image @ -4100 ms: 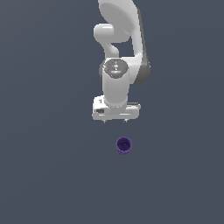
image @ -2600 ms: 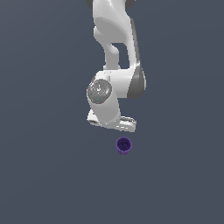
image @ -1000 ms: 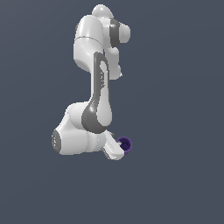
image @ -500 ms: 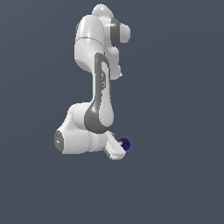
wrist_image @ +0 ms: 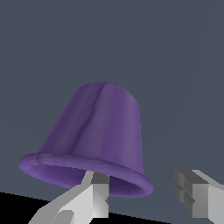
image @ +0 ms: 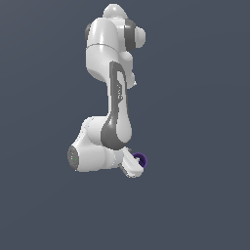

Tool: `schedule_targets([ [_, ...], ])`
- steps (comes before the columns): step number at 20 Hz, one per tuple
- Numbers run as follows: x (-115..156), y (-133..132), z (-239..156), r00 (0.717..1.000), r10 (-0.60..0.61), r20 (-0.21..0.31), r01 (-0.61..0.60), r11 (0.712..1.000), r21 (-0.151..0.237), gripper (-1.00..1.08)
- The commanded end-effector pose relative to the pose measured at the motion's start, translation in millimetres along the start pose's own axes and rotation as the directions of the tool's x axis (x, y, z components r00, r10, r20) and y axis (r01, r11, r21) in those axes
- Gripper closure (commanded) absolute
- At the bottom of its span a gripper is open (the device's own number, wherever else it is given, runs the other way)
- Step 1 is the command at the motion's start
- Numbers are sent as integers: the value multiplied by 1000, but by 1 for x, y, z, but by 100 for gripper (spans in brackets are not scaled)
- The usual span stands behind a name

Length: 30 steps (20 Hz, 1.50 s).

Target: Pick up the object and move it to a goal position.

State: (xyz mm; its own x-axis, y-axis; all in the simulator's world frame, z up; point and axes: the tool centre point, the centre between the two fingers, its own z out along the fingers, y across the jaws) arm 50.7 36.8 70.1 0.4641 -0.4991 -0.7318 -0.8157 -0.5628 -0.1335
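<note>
now low over the grey surface [image: 195, 205], the white hand [wrist_image: 142, 197] has swung down from its earlier perch above the purple object [wrist_image: 94, 135] and come in from the side. seen from the wrist, two pale fingers [wrist_image: 94, 199] stand parted, one crossing in front of the object's flared rim and the other well off to the side with bare grey between; the hand is open and grips nothing yet. just beyond the fingers the object fills the wrist view, rim nearest, domed end farther off. from the exterior view, the object [image: 140, 159] sits where it sat seconds ago, at the tip of the hand [image: 132, 165] on its right side, while the arm [image: 114, 97] folds steeply down behind. the approach looks finished; closing on the object seems the step due next, with the lift and the carry to the goal, which is not visible, all remaining. with the fingers apparently off-centre on the rim, a squeeze could nudge the object aside.
</note>
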Motion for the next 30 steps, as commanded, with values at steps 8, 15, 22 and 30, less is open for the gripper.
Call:
schedule_targets([
  [8,0,0,1,1000,0,0,0,1000,1,108],
  [15,-1,0,1,1000,0,0,0,1000,1,108],
  [22,-8,4,2,1000,0,0,0,1000,1,108],
  [30,-27,17,5,1000,0,0,0,1000,1,108],
])
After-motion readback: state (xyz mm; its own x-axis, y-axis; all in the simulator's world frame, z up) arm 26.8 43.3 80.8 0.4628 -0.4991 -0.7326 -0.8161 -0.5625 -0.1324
